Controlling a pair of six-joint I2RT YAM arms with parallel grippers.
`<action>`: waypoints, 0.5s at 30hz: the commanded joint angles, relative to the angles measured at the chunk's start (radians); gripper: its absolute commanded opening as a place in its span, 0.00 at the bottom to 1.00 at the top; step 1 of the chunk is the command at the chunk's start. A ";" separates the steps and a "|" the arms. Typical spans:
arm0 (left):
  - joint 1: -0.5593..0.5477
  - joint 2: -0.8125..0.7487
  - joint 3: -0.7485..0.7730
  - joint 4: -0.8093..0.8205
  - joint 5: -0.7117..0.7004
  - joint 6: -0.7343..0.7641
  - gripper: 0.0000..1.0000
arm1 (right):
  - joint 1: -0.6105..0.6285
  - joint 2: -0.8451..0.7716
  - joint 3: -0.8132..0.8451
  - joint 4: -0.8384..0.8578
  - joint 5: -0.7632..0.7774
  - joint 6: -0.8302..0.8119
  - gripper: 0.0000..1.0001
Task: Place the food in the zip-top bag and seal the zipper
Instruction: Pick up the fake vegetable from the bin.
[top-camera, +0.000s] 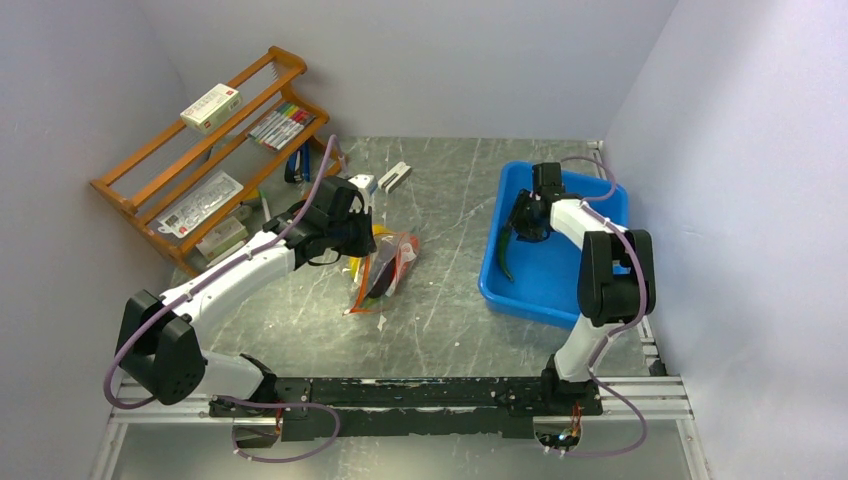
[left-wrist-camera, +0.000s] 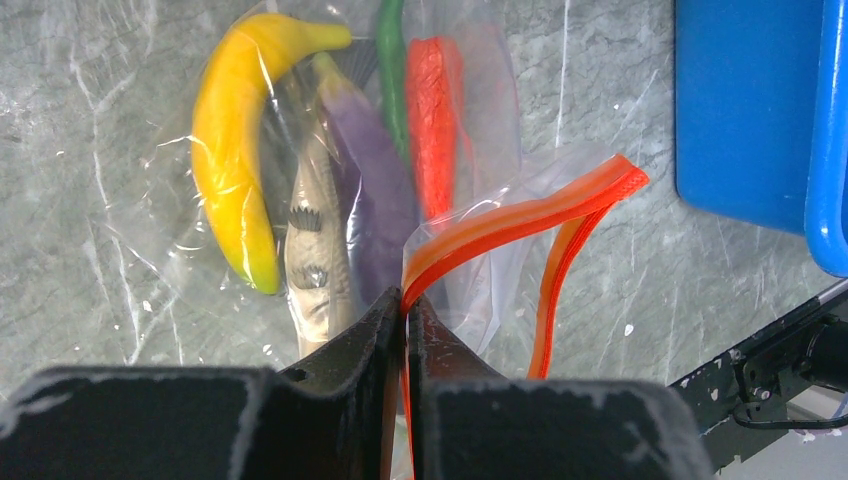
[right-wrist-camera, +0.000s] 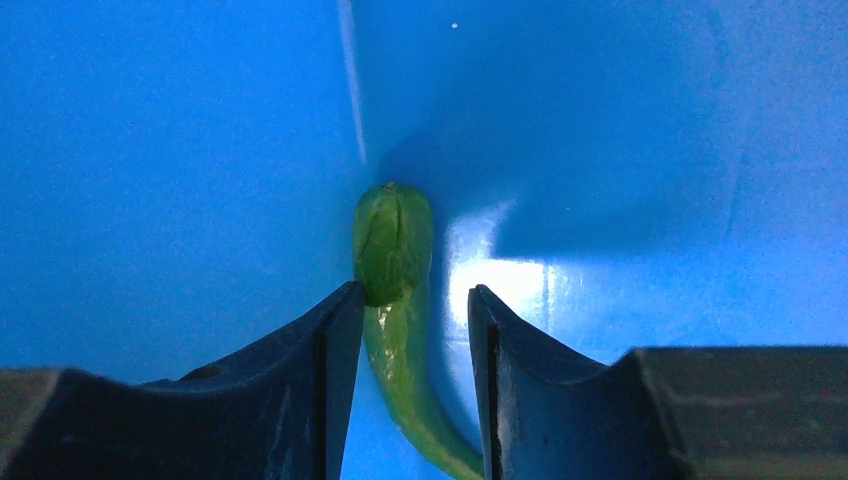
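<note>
The clear zip-top bag lies on the table's middle. Inside it I see the yellow banana, grey fish, purple eggplant, red-orange chili and a green piece. My left gripper is shut on the red-orange zipper midway along one lip of the mouth, which gapes open to the right. It also shows in the top view. My right gripper is open inside the blue bin, its jaws either side of a long green pod that touches the left finger.
A wooden rack with markers and boxes stands at the back left. Small white items lie behind the bag. The blue bin's wall is close to the bag's right. The black arm rail runs along the near edge.
</note>
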 joint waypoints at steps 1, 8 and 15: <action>0.007 -0.023 0.032 0.009 -0.004 -0.006 0.07 | 0.017 0.026 0.023 0.017 0.005 -0.015 0.44; 0.006 -0.037 0.020 0.008 -0.007 -0.014 0.07 | 0.039 0.064 0.032 0.009 0.054 -0.056 0.43; 0.006 -0.060 0.005 0.013 -0.001 -0.022 0.07 | 0.063 0.071 0.086 -0.079 0.173 -0.130 0.35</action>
